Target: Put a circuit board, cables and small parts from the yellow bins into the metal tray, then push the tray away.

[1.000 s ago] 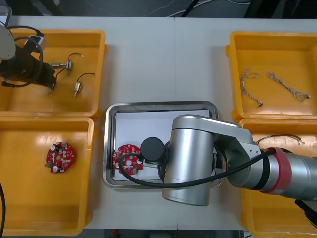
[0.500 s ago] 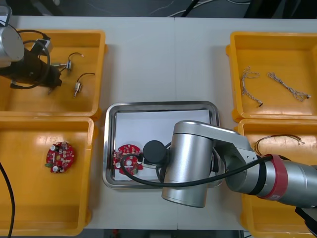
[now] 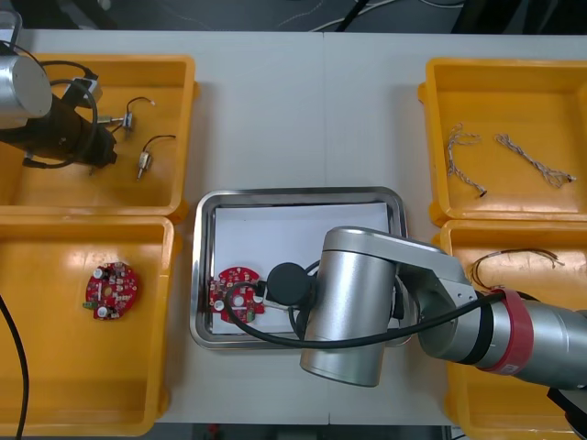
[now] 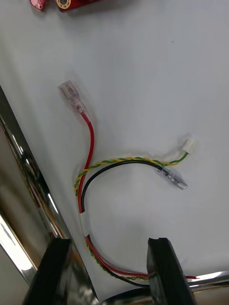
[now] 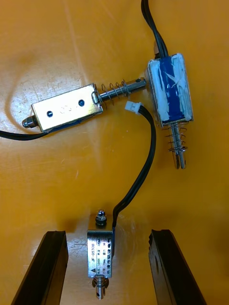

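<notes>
The left gripper (image 5: 109, 237) hung over the far-left yellow bin (image 3: 188, 137), fingers spread wide either side of a small metal part (image 5: 101, 255), whose long axis seemingly ran in line with them. Two other parts (image 5: 64, 107) lay just beyond, black leads (image 5: 143, 171) trailing close. The right gripper (image 4: 107, 248), likewise spread wide and empty, hovered over the metal tray (image 3: 303, 194), where a red and yellow cable (image 4: 88, 143) and circuit board (image 3: 237, 291) lay.

Bright even overhead light, glare on the metal tray (image 4: 26, 157) rim, faint shadow beneath cable (image 4: 90, 136)
</notes>
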